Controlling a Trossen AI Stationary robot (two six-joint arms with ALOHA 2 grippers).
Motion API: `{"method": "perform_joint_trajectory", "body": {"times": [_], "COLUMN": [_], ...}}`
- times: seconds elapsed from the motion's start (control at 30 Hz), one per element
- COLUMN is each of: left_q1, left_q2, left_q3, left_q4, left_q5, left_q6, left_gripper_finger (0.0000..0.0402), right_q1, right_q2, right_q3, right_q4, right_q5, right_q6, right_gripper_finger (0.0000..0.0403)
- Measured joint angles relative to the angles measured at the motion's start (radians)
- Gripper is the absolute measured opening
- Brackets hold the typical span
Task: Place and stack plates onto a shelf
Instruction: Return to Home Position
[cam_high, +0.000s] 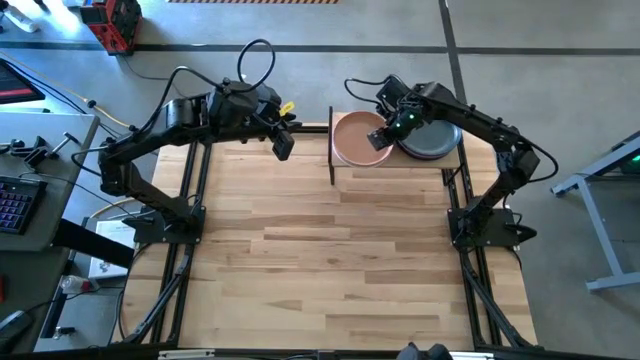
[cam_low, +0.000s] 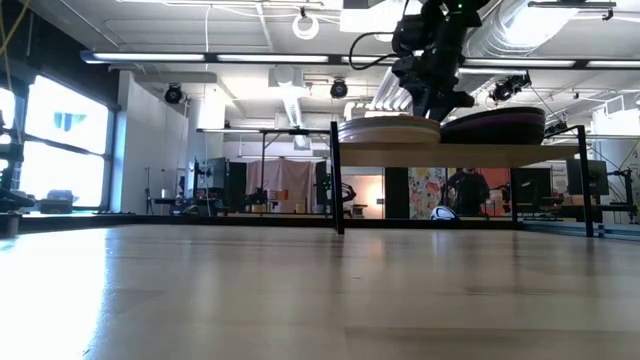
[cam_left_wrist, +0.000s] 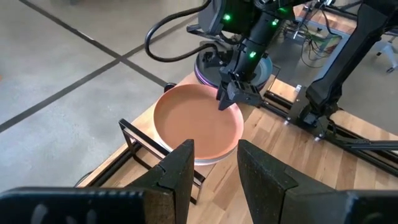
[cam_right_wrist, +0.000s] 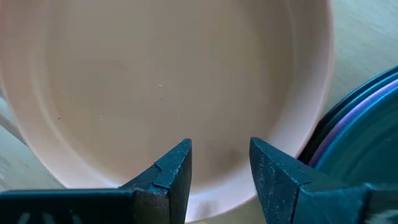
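Observation:
The shelf (cam_high: 400, 164) stands at the table's far edge and carries two stacks of plates side by side. The left stack is topped by a peach plate (cam_high: 352, 140) (cam_left_wrist: 189, 124) (cam_right_wrist: 161, 81). A teal plate (cam_high: 437, 140) tops the right stack, with purple and dark rims (cam_right_wrist: 367, 106) showing beneath it. My right gripper (cam_high: 381, 137) (cam_left_wrist: 231, 99) (cam_right_wrist: 221, 152) points down, open, just over the peach plate's right-hand side, with nothing between its fingers. My left gripper (cam_high: 283, 148) (cam_left_wrist: 214, 152) hovers open to the left of the shelf, facing it.
The shelf's black posts (cam_low: 337, 180) rise from the wooden tabletop (cam_high: 330, 260), which stretches wide toward the near edge. In the low view the two stacks (cam_low: 385, 127) (cam_low: 495, 122) sit on the shelf board (cam_low: 440, 152). A desk with a keyboard (cam_high: 12, 205) stands off the table's left side.

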Motion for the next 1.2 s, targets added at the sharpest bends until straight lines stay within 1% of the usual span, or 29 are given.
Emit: {"method": "perform_joint_trajectory", "body": {"times": [0.23, 0.37, 0.43, 0.53, 0.63, 0.67, 0.73, 0.9, 1.03, 1.1, 1.2], "left_q1": [0.0, -0.002, -0.012, -0.038, -0.081, -0.098, -0.136, -0.233, -0.279, -0.291, -0.297], "left_q2": [0.0, -0.002, -0.007, -0.009, -0.008, -0.008, -0.008, -0.008, -0.008, -0.014, -0.042], "left_q3": [0.0, 0.0, 0.0, 0.0, 0.0, 0.0, 0.0, 0.0, -0.003, -0.03, -0.103], "left_q4": [-0.001, -0.014, -0.052, -0.115, -0.193, -0.213, -0.251, -0.293, -0.289, -0.269, -0.224], "left_q5": [-0.001, -0.005, -0.013, -0.077, -0.197, -0.232, -0.273, -0.318, -0.311, -0.311, -0.29], "left_q6": [0.001, -0.006, -0.009, -0.045, -0.092, -0.115, -0.151, -0.181, -0.182, -0.185, -0.204], "left_gripper_finger": [0.0113, 0.0113, 0.0113, 0.0113, 0.0113, 0.0113, 0.0113, 0.0113, 0.0113, 0.0113, 0.0113], "right_q1": [0.0, 0.019, 0.044, 0.083, 0.129, 0.148, 0.178, 0.24, 0.281, 0.302, 0.331], "right_q2": [-0.039, -0.1, -0.14, -0.205, -0.273, -0.303, -0.376, -0.579, -0.717, -0.777, -0.856], "right_q3": [0.0, 0.0, 0.0, 0.0, -0.004, -0.022, -0.101, -0.378, -0.552, -0.619, -0.71], "right_q4": [0.026, 0.047, 0.046, 0.047, 0.053, 0.078, 0.162, 0.378, 0.493, 0.537, 0.594], "right_q5": [0.006, -0.019, -0.024, 0.0, 0.068, 0.083, 0.081, 0.068, 0.052, 0.05, 0.05], "right_q6": [-0.031, -0.115, -0.165, -0.219, -0.223, -0.217, -0.206, -0.126, -0.112, -0.098, -0.09], "right_gripper_finger": [0.014, 0.014, 0.014, 0.014, 0.014, 0.014, 0.014, 0.014, 0.014, 0.014, 0.014]}}
